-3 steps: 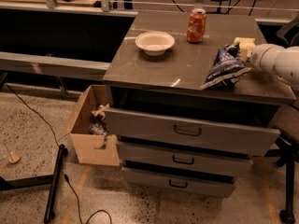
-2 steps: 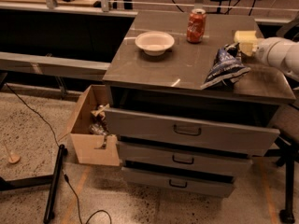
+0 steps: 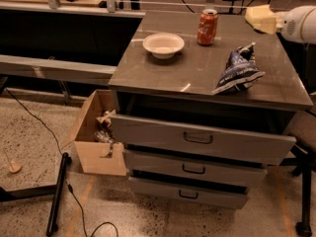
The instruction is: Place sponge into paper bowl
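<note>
The paper bowl [image 3: 163, 45] is white, round and shallow and stands at the back left of the grey cabinet top [image 3: 197, 68]. My gripper [image 3: 264, 22] is at the upper right, on the end of the white arm [image 3: 298, 23]. It is raised above the back right of the top. It is shut on the sponge [image 3: 256, 13], a small pale yellow block held in the air. The sponge is well to the right of the bowl, beyond the soda can.
An orange-red soda can [image 3: 207, 27] stands just right of the bowl. A dark blue and white snack bag [image 3: 239, 70] lies on the right of the top. Three drawers [image 3: 197, 138] stand ajar below. An open cardboard box [image 3: 98, 137] sits on the floor at left.
My gripper has risen from beside the snack bag, lifting the sponge off the top. Bowl, can and bag have not moved.
</note>
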Tool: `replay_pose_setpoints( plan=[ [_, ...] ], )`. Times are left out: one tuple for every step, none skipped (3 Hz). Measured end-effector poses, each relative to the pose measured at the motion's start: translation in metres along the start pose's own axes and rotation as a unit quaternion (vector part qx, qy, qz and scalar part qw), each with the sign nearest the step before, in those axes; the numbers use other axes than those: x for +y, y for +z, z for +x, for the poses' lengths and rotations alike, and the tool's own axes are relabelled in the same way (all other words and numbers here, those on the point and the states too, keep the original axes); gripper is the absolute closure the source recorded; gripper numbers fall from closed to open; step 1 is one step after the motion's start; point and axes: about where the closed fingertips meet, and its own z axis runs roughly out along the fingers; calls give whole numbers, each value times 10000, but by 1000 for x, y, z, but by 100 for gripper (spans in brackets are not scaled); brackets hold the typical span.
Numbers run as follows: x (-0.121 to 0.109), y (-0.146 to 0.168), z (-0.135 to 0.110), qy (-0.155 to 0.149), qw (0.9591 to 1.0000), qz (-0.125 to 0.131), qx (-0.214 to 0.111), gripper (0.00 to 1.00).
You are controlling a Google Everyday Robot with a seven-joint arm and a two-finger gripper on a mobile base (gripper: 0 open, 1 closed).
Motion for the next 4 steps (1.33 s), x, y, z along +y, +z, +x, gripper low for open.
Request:
replay_pose_setpoints(
  plan=[
    [39, -14, -8, -72, 9973, -671, 304, 100],
    [97, -23, 12, -119, 9842, -1622, 703, 100],
    [165, -35, 39, -146, 9568, -2742, 952, 100],
    [224, -35, 42, -362, 9331, -3503, 725, 100]
  ],
)
